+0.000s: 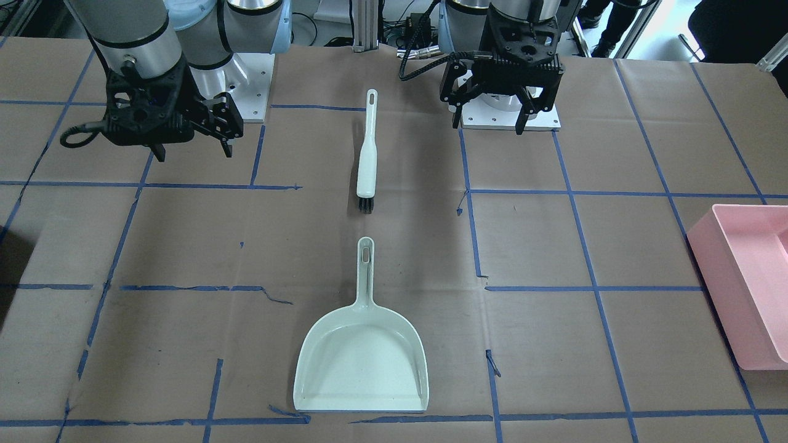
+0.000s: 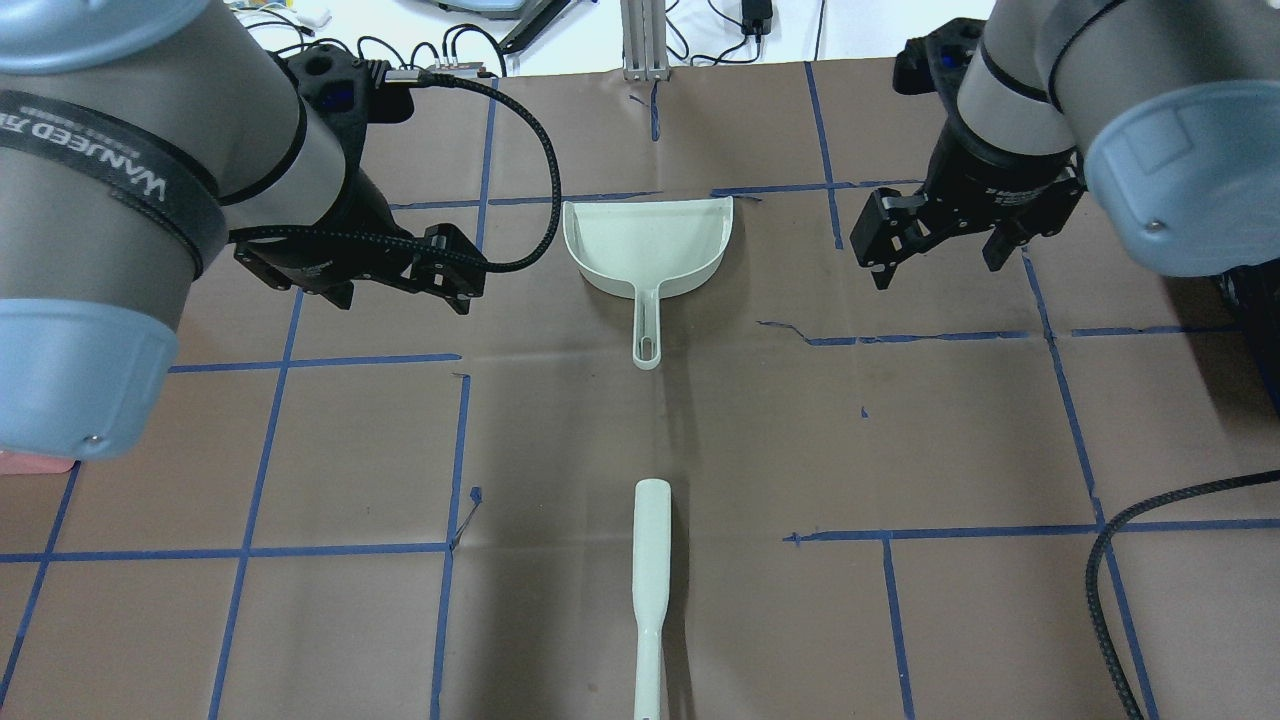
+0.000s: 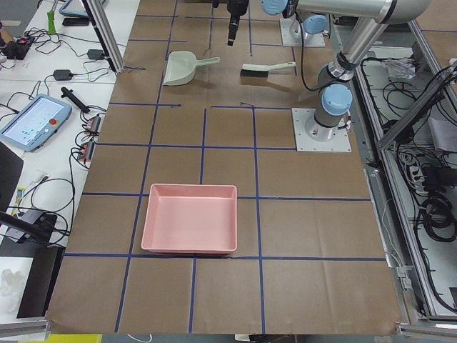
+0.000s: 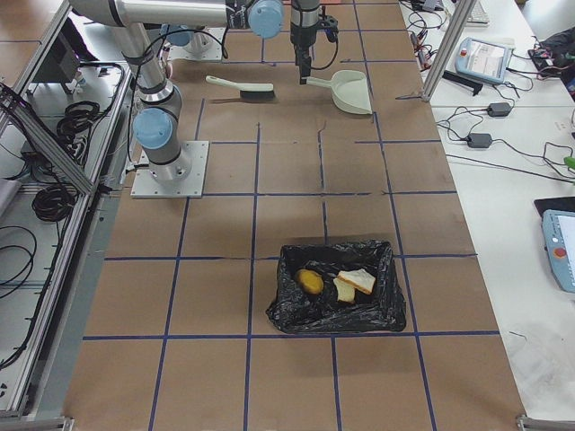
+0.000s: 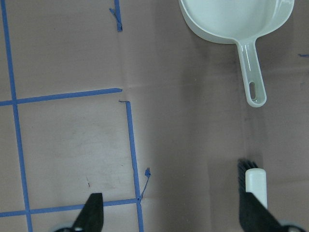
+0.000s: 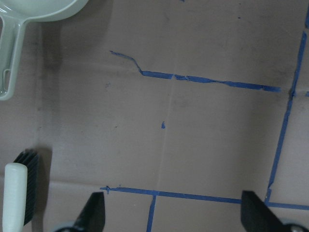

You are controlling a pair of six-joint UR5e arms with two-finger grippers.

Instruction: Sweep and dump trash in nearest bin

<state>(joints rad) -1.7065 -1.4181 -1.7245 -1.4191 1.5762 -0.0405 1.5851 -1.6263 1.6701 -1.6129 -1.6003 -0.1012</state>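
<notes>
The left gripper has its fingers spread wide and holds nothing. The right gripper is the same. Both hang above the brush and dustpan, which lie flat between them. The trash sits in the black bin, so the job looks done. Brown paper with blue tape covers the table. A pink tray waits on the robot's left.

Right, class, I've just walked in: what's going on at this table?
Nobody is handling anything. The left gripper and right gripper both hang open above the table, holding nothing. The dustpan and brush lie untouched on the table between them. Two bread pieces and a yellow-brown lump already sit in the black-lined bin; the pink bin is empty.
</notes>
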